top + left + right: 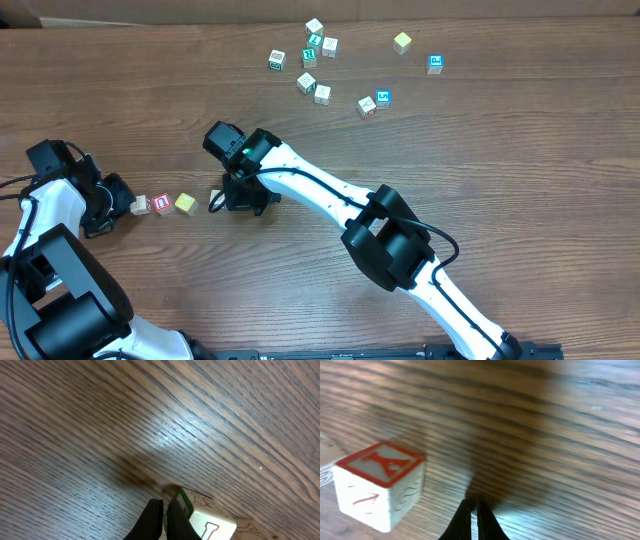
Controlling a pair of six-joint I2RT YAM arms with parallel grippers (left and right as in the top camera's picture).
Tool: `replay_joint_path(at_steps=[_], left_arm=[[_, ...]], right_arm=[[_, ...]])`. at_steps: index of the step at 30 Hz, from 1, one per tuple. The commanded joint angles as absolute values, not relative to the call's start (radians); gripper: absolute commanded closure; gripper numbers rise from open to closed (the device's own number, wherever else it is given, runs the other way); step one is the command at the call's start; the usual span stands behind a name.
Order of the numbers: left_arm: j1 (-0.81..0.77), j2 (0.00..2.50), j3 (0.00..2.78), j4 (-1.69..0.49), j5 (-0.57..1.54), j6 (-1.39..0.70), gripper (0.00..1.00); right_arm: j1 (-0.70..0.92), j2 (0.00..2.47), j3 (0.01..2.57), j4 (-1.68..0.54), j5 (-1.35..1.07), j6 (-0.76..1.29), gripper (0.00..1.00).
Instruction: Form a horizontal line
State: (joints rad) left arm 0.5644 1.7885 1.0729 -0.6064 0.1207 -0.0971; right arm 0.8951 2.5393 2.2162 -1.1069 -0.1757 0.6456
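A short row of letter blocks lies at the left of the wooden table: a pale block (140, 206), a red block (161, 204), a yellow block (185, 203) and a white block (215, 199). My left gripper (122, 206) is shut and empty, its tips low beside the pale block, whose green-edged face shows in the left wrist view (210, 520) just right of the fingers (163, 519). My right gripper (236, 196) is shut and empty, just right of the white block. In the right wrist view that block (380, 485), with a red-framed side, stands left of the fingertips (474, 510).
Several loose blocks lie scattered at the far side, among them a green one (308, 56), a yellow-green one (402, 42) and blue ones (435, 64) (383, 98). The right arm (320, 195) stretches diagonally across the table's middle.
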Motion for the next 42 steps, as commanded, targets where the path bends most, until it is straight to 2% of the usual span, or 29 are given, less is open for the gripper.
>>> replay_joint_path(at_steps=[1, 27, 42], left_arm=[[0.566, 1.806, 1.065, -0.615, 0.167, -0.067, 0.96], [0.559, 1.806, 1.065, -0.594, 0.289, -0.067, 0.96], [0.508, 1.806, 1.065, -0.593, 0.289, -0.067, 0.96]], right_arm=[[0.897, 2.536, 2.193, -1.092, -0.219, 0.605, 0.96], [0.897, 2.536, 2.194, -1.041, -0.294, 0.282, 0.96], [0.897, 2.536, 2.194, -1.023, -0.362, 0.253, 0.95]])
